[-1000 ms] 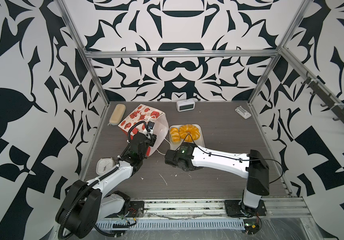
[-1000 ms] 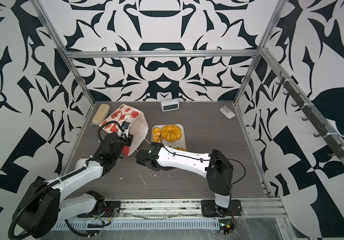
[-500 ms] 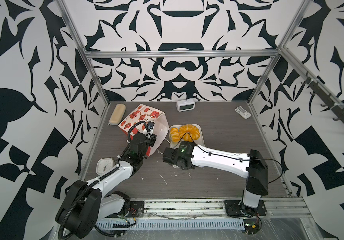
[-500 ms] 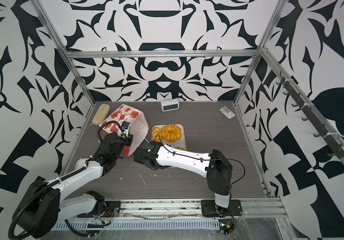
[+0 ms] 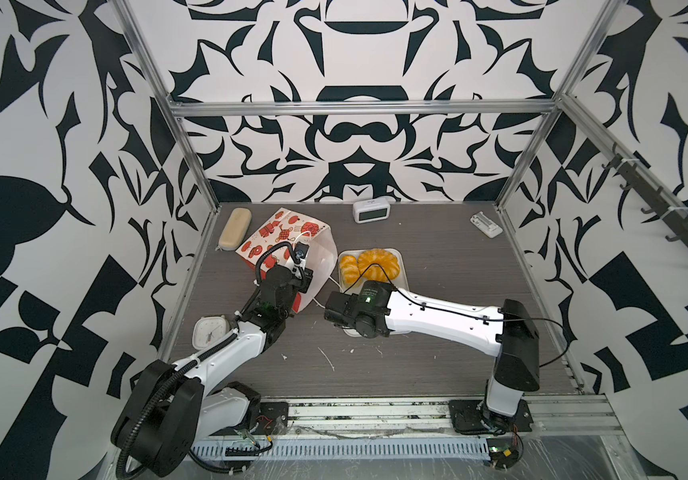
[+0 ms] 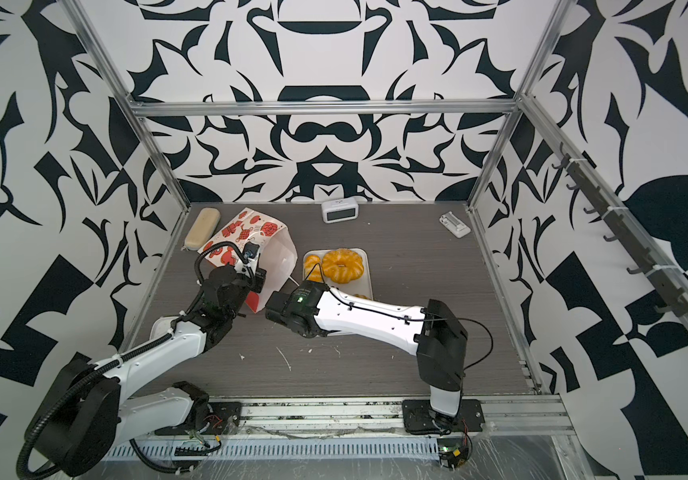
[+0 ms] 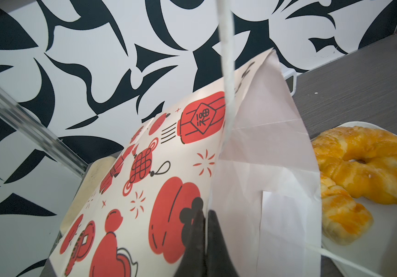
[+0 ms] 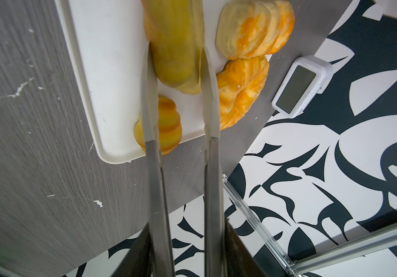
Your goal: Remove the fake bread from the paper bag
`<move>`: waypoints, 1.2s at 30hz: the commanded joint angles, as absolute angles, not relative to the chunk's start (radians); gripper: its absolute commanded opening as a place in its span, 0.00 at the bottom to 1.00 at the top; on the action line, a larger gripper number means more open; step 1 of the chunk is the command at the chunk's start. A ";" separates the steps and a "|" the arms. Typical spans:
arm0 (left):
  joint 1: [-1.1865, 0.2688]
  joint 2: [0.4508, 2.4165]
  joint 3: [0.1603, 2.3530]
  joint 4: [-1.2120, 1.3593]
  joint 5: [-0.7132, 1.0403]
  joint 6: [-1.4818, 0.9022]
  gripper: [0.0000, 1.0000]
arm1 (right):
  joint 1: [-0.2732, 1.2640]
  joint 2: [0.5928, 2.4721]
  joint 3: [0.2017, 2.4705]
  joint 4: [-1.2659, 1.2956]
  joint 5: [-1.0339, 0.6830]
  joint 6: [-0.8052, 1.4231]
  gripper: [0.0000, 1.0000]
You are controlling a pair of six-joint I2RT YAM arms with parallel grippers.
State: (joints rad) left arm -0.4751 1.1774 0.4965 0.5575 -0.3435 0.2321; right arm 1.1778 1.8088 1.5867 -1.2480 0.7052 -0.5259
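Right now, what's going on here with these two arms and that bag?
The left gripper, jaws shut, pinches the rim of the paper bag. The right gripper is over the white tray, its jaws either side of a long roll; whether they grip it is unclear. Other pieces of fake bread, including the ring loaf, already lie on the tray.

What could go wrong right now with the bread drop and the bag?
1. The roll sits between the parted jaws of the right gripper, beside the small bun at the end of the tray; it may tumble off.
2. The left gripper pinches the tilted paper bag by its rim; a tug could tear or topple it.
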 commanded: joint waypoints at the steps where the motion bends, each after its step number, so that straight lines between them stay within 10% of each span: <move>1: -0.469 1.165 0.479 0.598 -0.334 0.216 0.04 | 1.180 1.764 1.614 -1.241 0.720 -0.503 0.46; 36: -0.468 1.153 0.476 0.595 -0.339 0.218 0.04 | 1.164 1.730 1.607 -1.156 0.804 -0.524 0.47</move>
